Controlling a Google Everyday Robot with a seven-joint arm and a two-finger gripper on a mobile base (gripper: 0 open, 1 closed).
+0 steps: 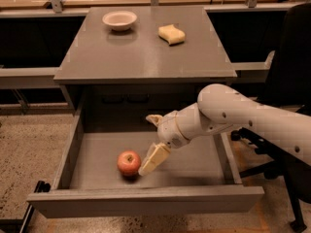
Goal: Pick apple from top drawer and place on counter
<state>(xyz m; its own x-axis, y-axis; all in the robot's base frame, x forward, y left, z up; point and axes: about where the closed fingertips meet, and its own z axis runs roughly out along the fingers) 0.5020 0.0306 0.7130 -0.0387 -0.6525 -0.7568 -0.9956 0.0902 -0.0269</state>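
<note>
The red-pink apple (129, 162) lies on the grey floor of the open top drawer (194, 161), left of the middle and near the front panel. My gripper (146, 145) reaches into the drawer from the right on a white arm and is open. Its lower cream finger (154, 159) points down, with the tip right beside the apple's right side. The upper finger (155, 119) is above and behind the apple. The grey counter (146, 52) is the cabinet's top, above the drawer.
A white bowl (119, 20) and a yellow sponge block (171, 34) sit at the back of the counter. A black office chair (291, 81) stands to the right of the cabinet. Speckled floor lies to the left and in front.
</note>
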